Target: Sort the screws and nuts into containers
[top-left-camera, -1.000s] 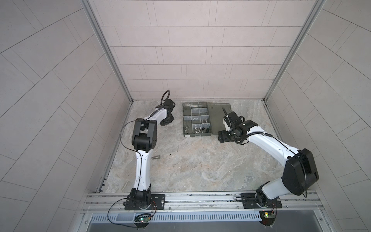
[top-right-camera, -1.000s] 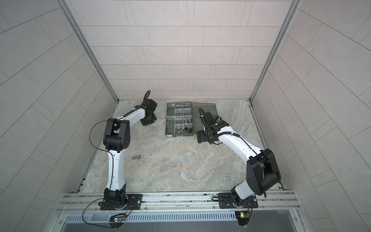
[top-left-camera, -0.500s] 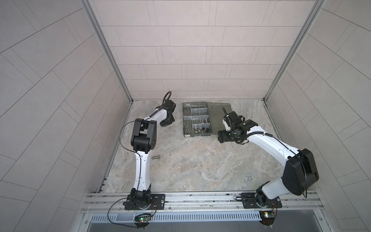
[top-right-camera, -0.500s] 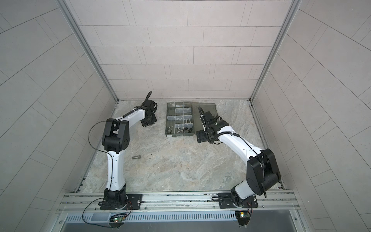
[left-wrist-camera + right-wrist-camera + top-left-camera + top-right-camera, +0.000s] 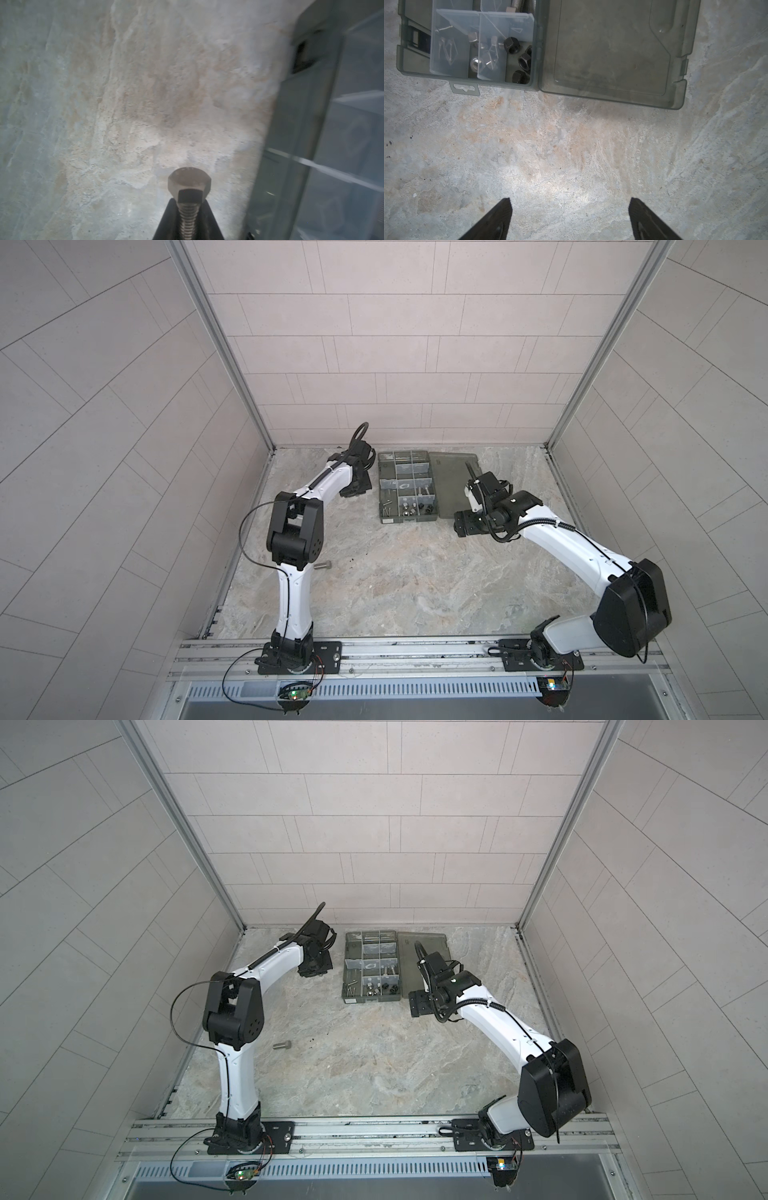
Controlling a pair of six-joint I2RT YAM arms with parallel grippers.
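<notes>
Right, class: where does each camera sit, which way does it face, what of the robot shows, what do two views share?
Top views: overhead at the front, facing down; left arm, right arm, box, loose bolt.
Left wrist: on left arm, facing table; left gripper shut on bolt.
Right wrist: on right arm, facing table, lid; open right gripper.
All share the box.

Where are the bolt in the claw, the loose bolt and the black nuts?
Held bolt [image 5: 189, 182]: left wrist view, hex head.
Loose bolt [image 5: 323, 566]: in a top view, its middle.
Black nuts [image 5: 511, 45]: right wrist view, one nut's face.
</notes>
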